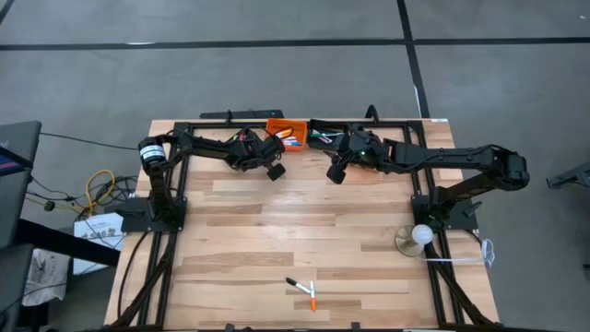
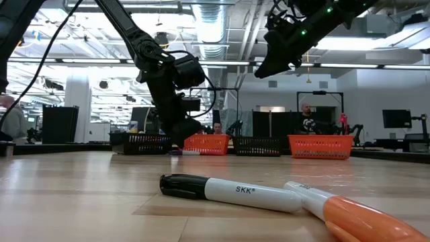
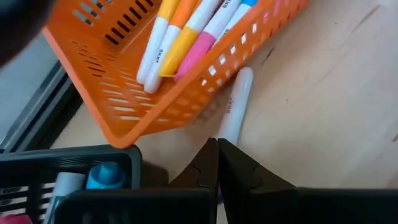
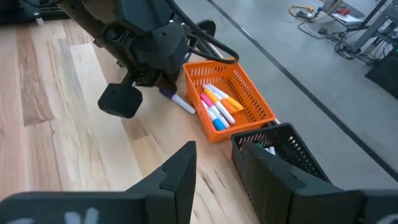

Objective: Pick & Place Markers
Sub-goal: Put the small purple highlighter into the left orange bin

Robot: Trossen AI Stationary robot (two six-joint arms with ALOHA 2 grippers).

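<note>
I'm at the pick step: my left end effector (image 3: 217, 163), fingers together, sits by a white marker (image 3: 235, 107) lying on the desk (image 1: 277, 231) against the orange bin (image 3: 124, 106). It must open first. My right end effector (image 4: 214, 163) hovers apart, empty, near the black bin (image 4: 292, 149). Only the low view shows two more markers (image 2: 232, 191) up close.

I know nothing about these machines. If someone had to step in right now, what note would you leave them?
Left pincer: shut, empty, at the table's far edge over a white marker with a purple cap lying beside the orange bin.
Right pincer: open, empty, hovering near the black bin.
Done: several markers lie in the orange bin.
Left: that stray marker, plus a black-capped marker and an orange-capped marker near the front edge.
</note>
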